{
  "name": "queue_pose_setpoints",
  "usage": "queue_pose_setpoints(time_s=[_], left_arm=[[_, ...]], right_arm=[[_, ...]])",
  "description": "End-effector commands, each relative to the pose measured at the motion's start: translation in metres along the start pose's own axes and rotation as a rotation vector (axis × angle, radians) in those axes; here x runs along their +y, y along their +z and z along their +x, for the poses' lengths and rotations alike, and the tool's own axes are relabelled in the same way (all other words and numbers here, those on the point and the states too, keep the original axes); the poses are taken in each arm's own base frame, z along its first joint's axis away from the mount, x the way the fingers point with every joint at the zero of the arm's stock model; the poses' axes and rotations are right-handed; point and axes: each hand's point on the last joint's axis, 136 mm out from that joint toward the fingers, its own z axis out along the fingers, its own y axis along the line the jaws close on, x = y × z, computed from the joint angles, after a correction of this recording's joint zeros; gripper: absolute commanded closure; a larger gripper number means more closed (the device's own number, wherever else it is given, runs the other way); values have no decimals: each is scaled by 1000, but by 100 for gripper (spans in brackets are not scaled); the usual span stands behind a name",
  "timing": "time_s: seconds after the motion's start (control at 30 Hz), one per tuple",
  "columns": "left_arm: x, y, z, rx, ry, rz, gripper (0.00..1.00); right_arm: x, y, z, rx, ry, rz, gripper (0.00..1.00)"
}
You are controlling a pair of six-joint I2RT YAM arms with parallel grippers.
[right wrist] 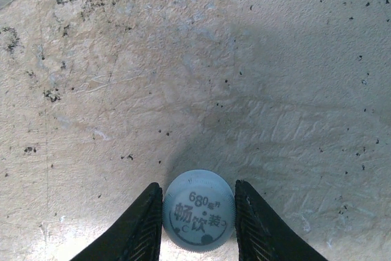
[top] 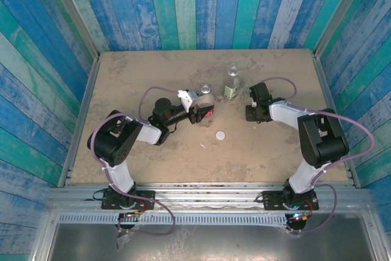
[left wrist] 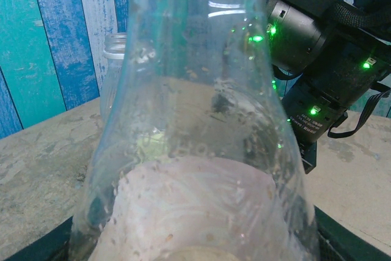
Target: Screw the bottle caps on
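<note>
Blue plank walls ring the desk (top: 122, 77), where the left claw (top: 200, 109) clamps the red-label bottle (left wrist: 201, 120) steady. To that bottle's right, the right claw (right wrist: 198, 191) pinches a white cap (right wrist: 198, 218), apparently ready for threading. A second cap (top: 220, 134) lies near the bottle.

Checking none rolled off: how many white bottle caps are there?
2. A loose cap lies on the table; the other cap is pinched in the right gripper.
</note>
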Motion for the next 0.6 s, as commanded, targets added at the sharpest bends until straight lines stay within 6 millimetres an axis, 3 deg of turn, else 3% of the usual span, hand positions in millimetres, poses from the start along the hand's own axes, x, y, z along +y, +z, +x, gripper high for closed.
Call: queue_pose_setpoints(time_s=[0.0, 0.57], left_arm=[[-3, 4, 22, 56, -30, 18, 36], [-2, 7, 21, 59, -16, 28, 36]], right_arm=[[0, 2, 1, 23, 2, 11, 68], [12, -33, -3, 34, -90, -15, 66]])
